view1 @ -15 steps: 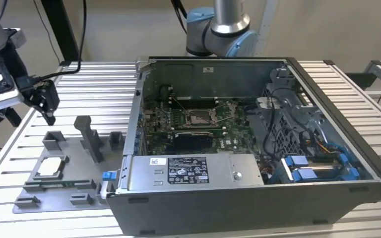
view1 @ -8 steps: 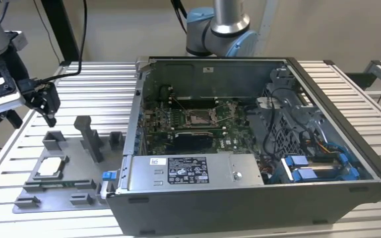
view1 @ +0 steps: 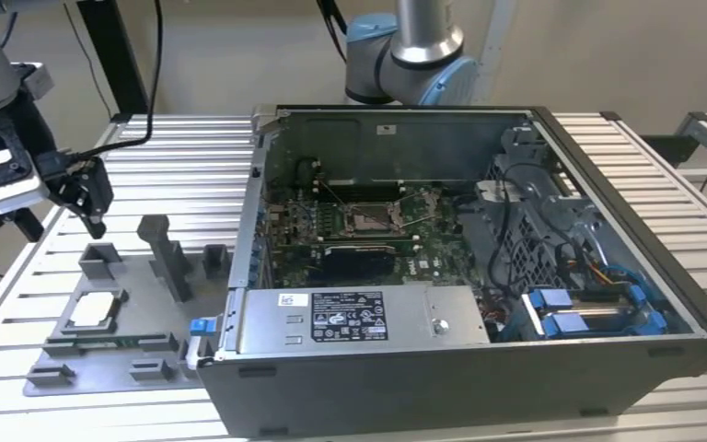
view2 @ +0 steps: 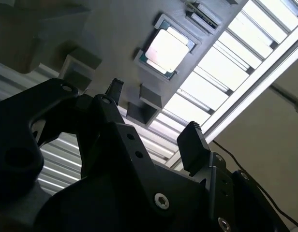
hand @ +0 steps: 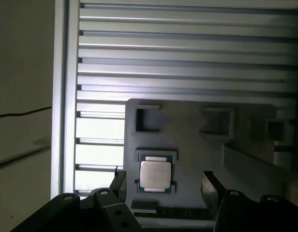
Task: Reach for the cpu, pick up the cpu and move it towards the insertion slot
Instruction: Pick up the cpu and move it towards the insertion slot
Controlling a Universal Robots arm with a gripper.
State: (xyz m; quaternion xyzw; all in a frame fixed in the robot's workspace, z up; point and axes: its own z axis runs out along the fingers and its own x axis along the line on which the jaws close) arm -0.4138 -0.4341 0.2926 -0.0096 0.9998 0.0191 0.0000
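Pincer (view1: 88, 204) spread apart, empty, above cpu (view1: 93, 310) | cpu lies in grey fixture (view1: 144, 318) near counter (view1: 181, 157) edge | reach partway; pickup, move to insertion slot (view1: 372, 216) not yet done

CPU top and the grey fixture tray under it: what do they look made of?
The cpu: top looks metal, silvery with bright sheen. The fixture tray: likely plastic, uniform matte grey; painted metal can't be excluded.

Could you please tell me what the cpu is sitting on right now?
The cpu lies flat in a square recess of the grey fixture plate, which rests on the slatted table. Its underside and the recess floor are covered.
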